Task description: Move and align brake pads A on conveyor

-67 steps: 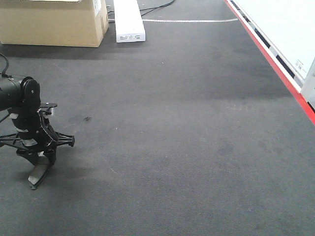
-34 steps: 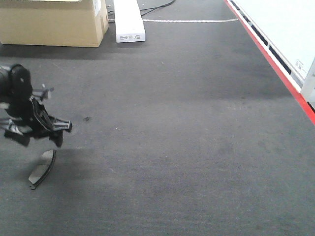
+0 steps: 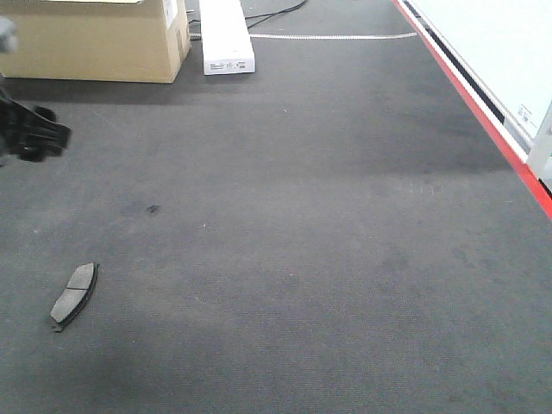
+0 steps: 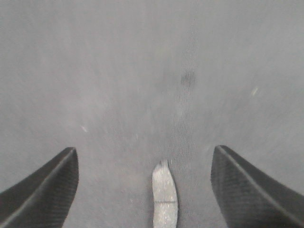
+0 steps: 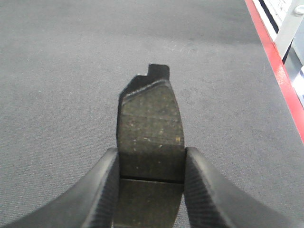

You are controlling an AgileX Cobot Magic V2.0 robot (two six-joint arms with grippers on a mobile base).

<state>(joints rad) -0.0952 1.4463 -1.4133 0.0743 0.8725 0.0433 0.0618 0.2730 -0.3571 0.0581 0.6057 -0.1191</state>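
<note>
One pad (image 3: pixel 73 296) is lying flat on the belt (image 3: pixel 302 259), near the lower left of the front view. It is resting slightly aslant, with the thin groove showing across its middle. The left gripper (image 4: pixel 145 152) is hanging above the belt, clear of that pad, with its jaws standing wide. In the left wrist view the pad is showing at the bottom edge, between the two fingers (image 4: pixel 42 190) and touching neither. In the front view this gripper is showing only as a blurred dark shape at the left edge, well apart from the pad.

The right gripper (image 5: pixel 151 151) is holding a second pad (image 5: pixel 151 114). Its jaws are pressing on the two long edges, and the pad is sticking out forward past the tips, its rough face up and its groove lying just behind the tips. This pad is clear of the belt beneath it. A red rail (image 5: pixel 275 71) is running along the belt's right edge. At the far end a cardboard box (image 3: pixel 95 39) and a white box (image 3: pixel 226 34) are sitting just beside each other.
</note>
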